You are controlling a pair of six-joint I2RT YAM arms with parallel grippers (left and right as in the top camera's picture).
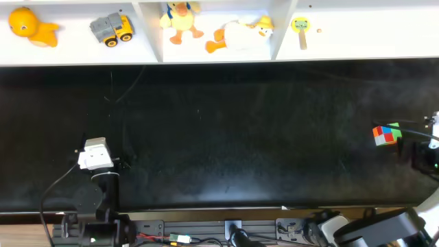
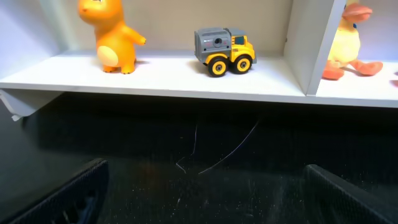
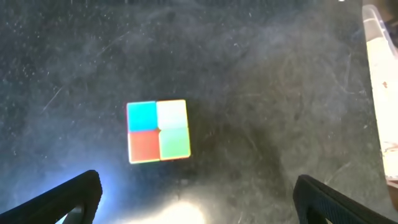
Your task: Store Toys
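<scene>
The right jaws stand wide over the colour cube [image 3: 158, 131] on the counter [image 3: 261, 68], their tips in view in the lower corners. The left jaws, wide and empty, face the shelf [image 2: 155, 87]; a divider partly hides its plush duck [image 2: 347, 38].

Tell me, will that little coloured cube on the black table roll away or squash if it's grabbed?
The cube probably won't roll: it sits flat on the table. It looks like hard plastic, so likely stiff, not squashy. Its smooth tiles may be slightly slippery.
</scene>
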